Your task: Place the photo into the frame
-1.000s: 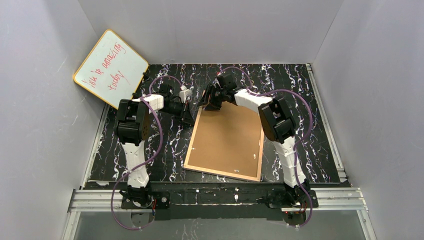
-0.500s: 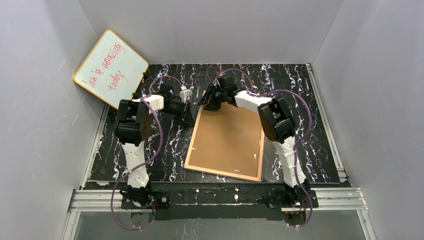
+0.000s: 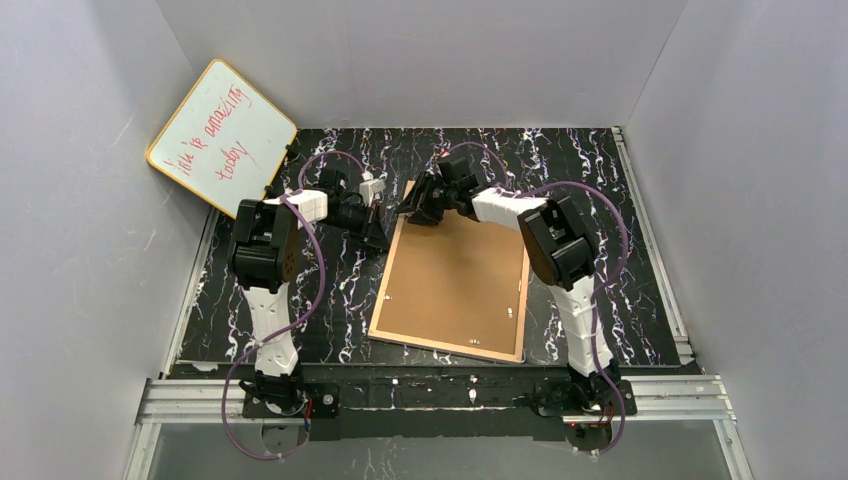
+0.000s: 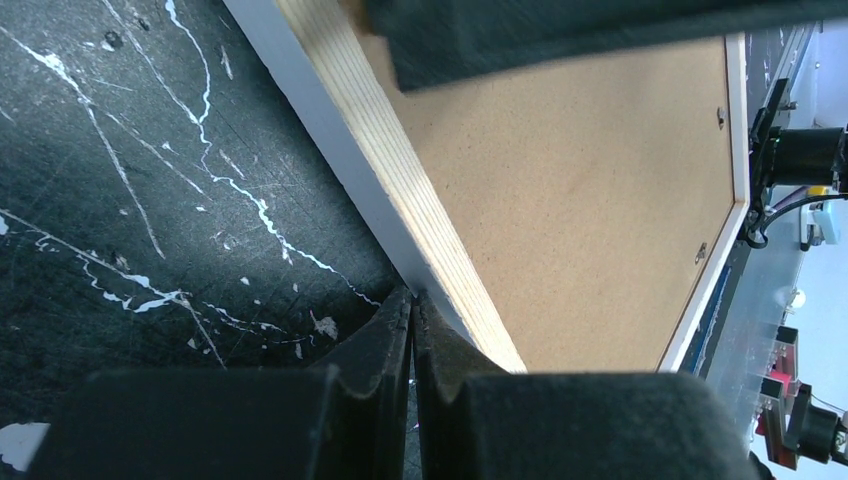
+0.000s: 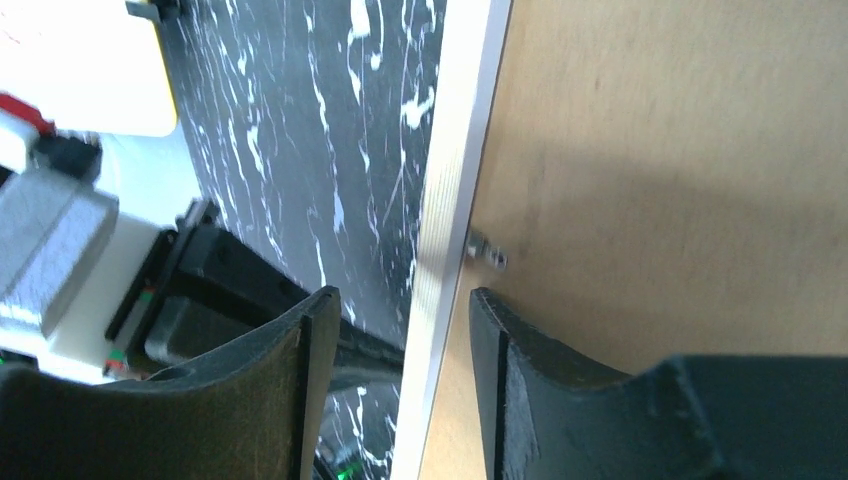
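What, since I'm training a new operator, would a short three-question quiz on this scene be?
1. True or false: the left gripper is shut beside the frame.
2. The right gripper is: A shut on the rim; B open astride the rim; C out of view.
3. Which face of the frame is up, and what fills it?
Key: 1 true; 2 B; 3 the back, filled by the brown backing board.

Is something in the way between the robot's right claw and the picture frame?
No, nothing visible is in the way. The right gripper is open and straddles the frame at its edge rail. One finger is over the table and the other is over the brown backing board.
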Motion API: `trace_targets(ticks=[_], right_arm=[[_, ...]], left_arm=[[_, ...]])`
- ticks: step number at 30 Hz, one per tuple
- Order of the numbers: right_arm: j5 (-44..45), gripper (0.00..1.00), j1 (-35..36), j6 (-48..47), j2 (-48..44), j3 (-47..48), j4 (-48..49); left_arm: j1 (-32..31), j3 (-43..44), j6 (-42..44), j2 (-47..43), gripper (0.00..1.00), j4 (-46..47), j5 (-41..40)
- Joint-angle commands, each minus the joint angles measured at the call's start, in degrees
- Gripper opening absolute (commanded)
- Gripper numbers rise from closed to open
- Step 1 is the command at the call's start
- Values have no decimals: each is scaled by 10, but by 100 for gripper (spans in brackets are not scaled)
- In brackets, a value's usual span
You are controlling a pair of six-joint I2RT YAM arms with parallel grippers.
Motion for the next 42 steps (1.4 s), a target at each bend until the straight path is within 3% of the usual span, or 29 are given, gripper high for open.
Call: trace_targets(ticks=[1, 10, 14, 16, 21, 27, 34, 42], right_arm=[[11, 61, 18, -33, -95, -46, -27], [17, 70, 106, -12, -252, -279, 3], [22, 71, 133, -6, -285, -317, -18], [75, 77, 126, -28, -326, -330, -65], [143, 98, 23, -62, -442, -353, -142], [239, 99, -140, -118, -488, -359, -216], [233, 99, -257, -126, -448, -401, -164], [143, 99, -275, -99, -336, -359, -120]], left_arm=[[-4, 2, 38, -16, 3, -63, -52], [3, -42, 78, -71, 4, -107, -53], [4, -57, 98, -91, 4, -135, -56], [4, -69, 119, -104, 4, -151, -64], [4, -104, 198, -133, 5, -199, -98], [-11, -169, 271, -172, 6, -222, -127], [-61, -224, 299, -202, 6, -199, -167], [-112, -240, 301, -202, 5, -180, -190]])
